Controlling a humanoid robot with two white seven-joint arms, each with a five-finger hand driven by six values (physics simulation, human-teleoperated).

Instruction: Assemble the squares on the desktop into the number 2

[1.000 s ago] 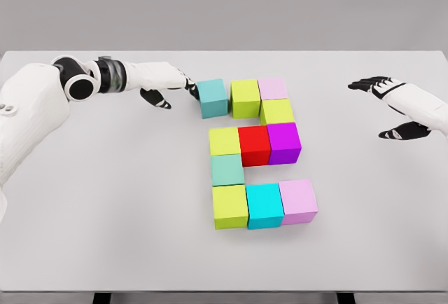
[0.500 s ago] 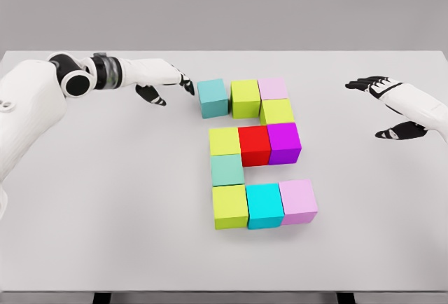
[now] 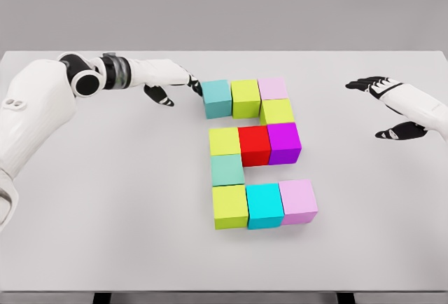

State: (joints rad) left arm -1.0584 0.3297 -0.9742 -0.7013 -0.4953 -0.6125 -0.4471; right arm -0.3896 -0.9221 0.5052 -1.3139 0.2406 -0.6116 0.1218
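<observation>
Coloured cubes lie on the white table [image 3: 105, 199] in the shape of a 2. The top row reads teal cube [image 3: 217, 98], lime cube [image 3: 246, 98], pale pink cube [image 3: 273, 87]. Below come a lime cube [image 3: 278, 111], then a lime, red [image 3: 254, 144] and purple [image 3: 284, 142] row, a mint cube [image 3: 227, 169], and a lime, cyan [image 3: 264, 205] and pink [image 3: 298, 200] bottom row. My left hand [image 3: 180, 83] is open, its fingertips against the teal cube's left face. My right hand [image 3: 385, 104] hovers open at the far right, holding nothing.
The table's front edge runs along the bottom of the view and its back edge lies just behind the top row of cubes. Grey wall stands behind.
My left hand drew back slightly, then pushed the teal cube rightward until it closed up against the lime cube. The right hand has barely moved.
</observation>
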